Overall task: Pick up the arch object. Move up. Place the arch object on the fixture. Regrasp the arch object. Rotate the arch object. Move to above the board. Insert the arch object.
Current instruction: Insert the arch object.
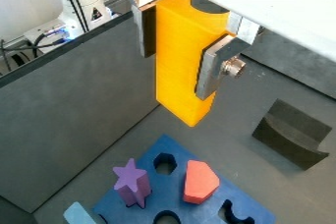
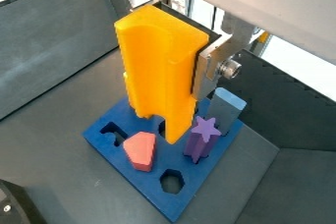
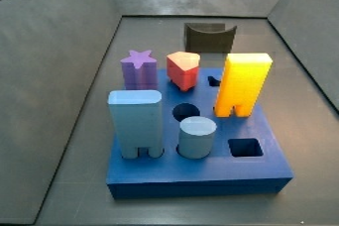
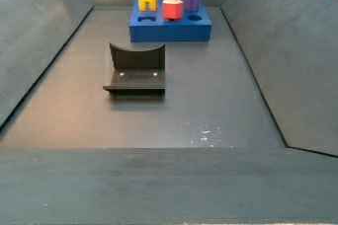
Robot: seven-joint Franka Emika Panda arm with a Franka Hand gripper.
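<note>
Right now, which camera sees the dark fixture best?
The side view with the fixture up front: whole, unblocked. In a side view it sits small behind the board; a wrist view shows the fixture past the pincer, shut on the arch object over the board.

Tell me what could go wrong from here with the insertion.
The end effector holds the arch object above the board, close to the purple star and red piece; a descent off-line could knock them. If its lower end misses the hole, it may jam on the board's face.
</note>
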